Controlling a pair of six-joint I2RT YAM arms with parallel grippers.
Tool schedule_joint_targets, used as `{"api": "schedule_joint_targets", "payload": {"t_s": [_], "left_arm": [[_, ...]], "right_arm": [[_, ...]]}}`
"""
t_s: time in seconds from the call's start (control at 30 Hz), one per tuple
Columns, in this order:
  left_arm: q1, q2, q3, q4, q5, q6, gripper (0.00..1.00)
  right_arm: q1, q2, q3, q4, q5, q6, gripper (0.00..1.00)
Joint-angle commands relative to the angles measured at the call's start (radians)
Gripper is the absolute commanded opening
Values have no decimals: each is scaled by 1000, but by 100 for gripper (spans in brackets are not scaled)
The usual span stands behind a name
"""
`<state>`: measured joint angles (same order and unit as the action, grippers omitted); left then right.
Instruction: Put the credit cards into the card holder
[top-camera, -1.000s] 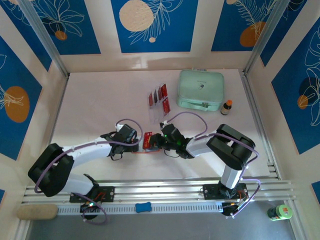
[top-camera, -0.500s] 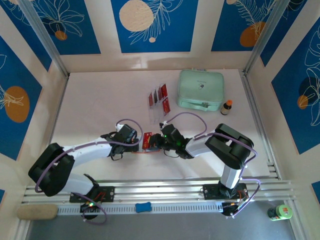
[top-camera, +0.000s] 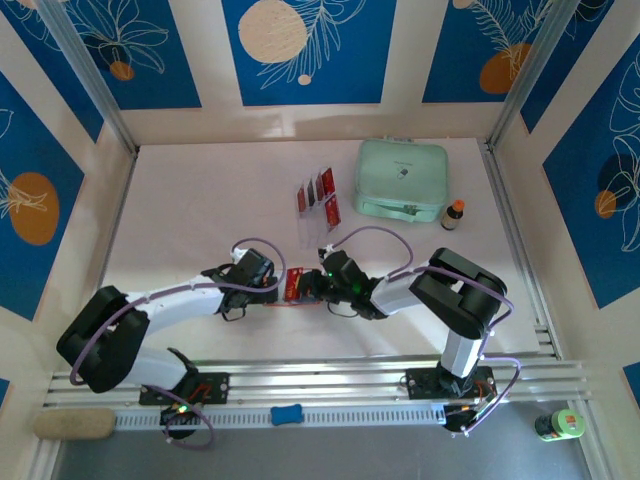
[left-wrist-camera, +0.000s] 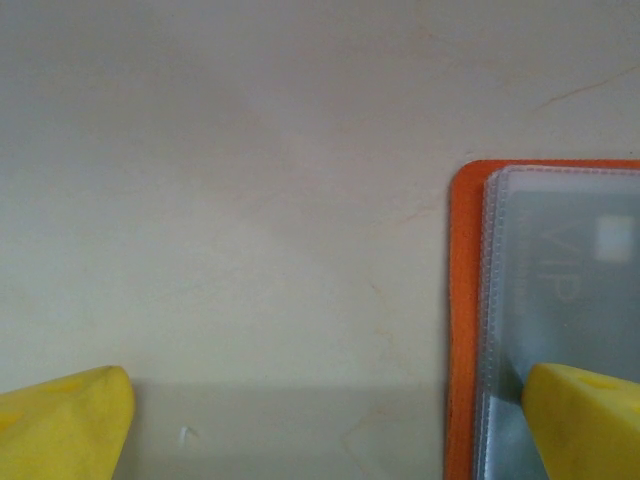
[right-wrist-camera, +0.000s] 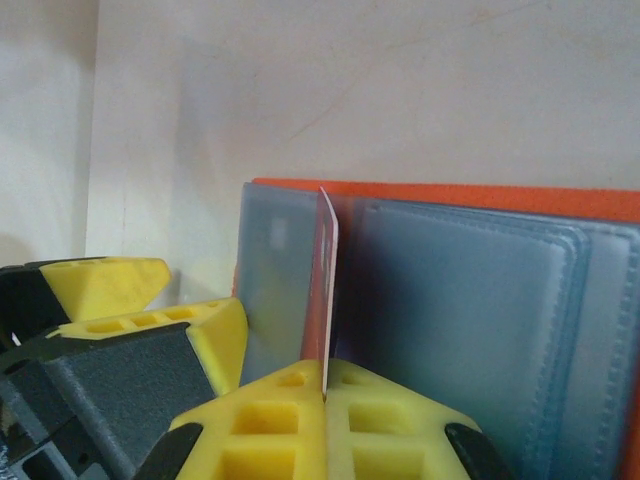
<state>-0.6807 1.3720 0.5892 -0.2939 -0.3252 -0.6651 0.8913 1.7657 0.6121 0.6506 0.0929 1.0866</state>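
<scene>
The card holder (right-wrist-camera: 470, 196) lies open on the table, orange outside with grey clear sleeves (right-wrist-camera: 460, 300) inside. My right gripper (right-wrist-camera: 325, 385) is shut on a red credit card (right-wrist-camera: 322, 290), held on edge over the sleeves near the wallet's fold. From above, the card (top-camera: 294, 283) shows between the two grippers. My left gripper (left-wrist-camera: 325, 430) is open, its right finger (left-wrist-camera: 590, 420) resting on a sleeve at the wallet's (left-wrist-camera: 462, 330) edge, its left finger over bare table. More red and black cards (top-camera: 318, 195) stand in a clear rack further back.
A mint-green case (top-camera: 402, 180) sits at the back right with a small brown bottle (top-camera: 454, 214) beside it. The left gripper's (right-wrist-camera: 150, 320) fingers lie close to the right gripper's left side. Metal rails run along the near edge.
The right gripper and its red card have crept slightly left and down toward the wallet. The left arm has stayed where it was.
</scene>
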Motion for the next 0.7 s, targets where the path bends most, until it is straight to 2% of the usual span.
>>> {"api": "schedule_joint_targets", "payload": {"t_s": [0.0, 0.67], "left_arm": [[8, 13, -24, -8, 6, -11, 100], [9, 19, -26, 2, 6, -11, 100]], "right_arm": [[13, 0, -24, -69, 7, 17, 0], [14, 7, 37, -249, -10, 62, 0]]}}
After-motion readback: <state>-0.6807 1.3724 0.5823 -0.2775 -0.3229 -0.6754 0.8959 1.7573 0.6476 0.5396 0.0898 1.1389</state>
